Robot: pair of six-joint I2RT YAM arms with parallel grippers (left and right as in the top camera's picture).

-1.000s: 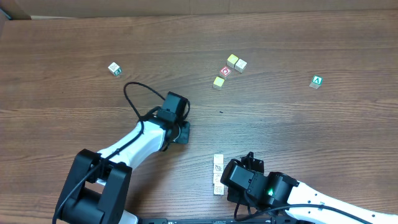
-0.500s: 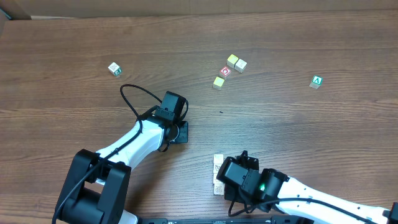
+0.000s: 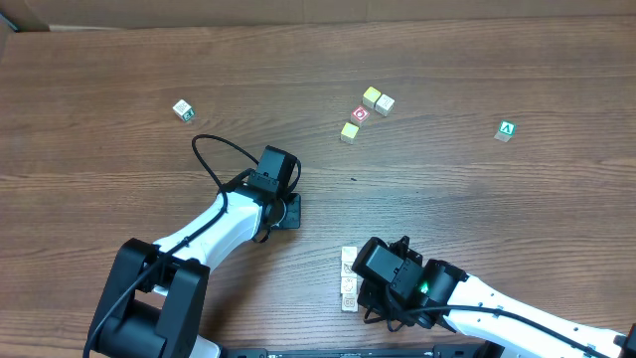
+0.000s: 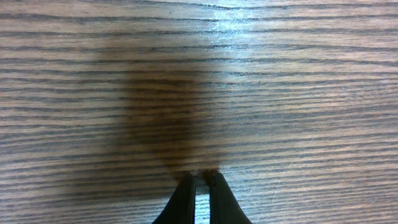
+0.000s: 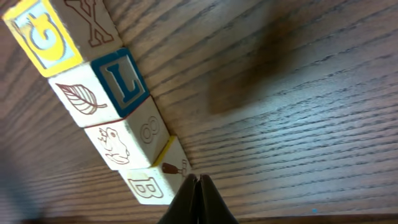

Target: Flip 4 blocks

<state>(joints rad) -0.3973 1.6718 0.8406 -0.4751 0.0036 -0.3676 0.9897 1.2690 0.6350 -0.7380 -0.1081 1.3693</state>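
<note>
Lying in a straight row near the front edge of the surface [image 3: 447, 60], the four blocks [image 3: 349, 276] are sitting face to face, each one touching the next, right beside the wrist of the right arm. In the right wrist view the row is running diagonally: the far block [image 5: 43, 34] is showing a yellow-framed G and an X, the next [image 5: 121, 81] a blue-framed L and a leaf, the third [image 5: 121, 143] a frog, and the nearest [image 5: 146, 186] a B with a yellow edge.

The right end effector [image 5: 198, 179] is hanging with its fingers pressed together, gripping nothing, its tips just beside the near corner of the B block; whether they are touching it cannot be told.

The left end effector [image 4: 200, 176] is also closing fully on nothing, its tips pointing down at bare wood grain and casting a dark shadow ahead of them. It is sitting well apart from the row, toward the middle of the surface.

Farther back, a red-faced cube [image 3: 360, 114] is resting among three yellow and tan cubes [image 3: 371, 96], a green "A" cube [image 3: 507, 129] is lying off to one side, and a green-edged cube [image 3: 183, 109] is lying off to the other.
</note>
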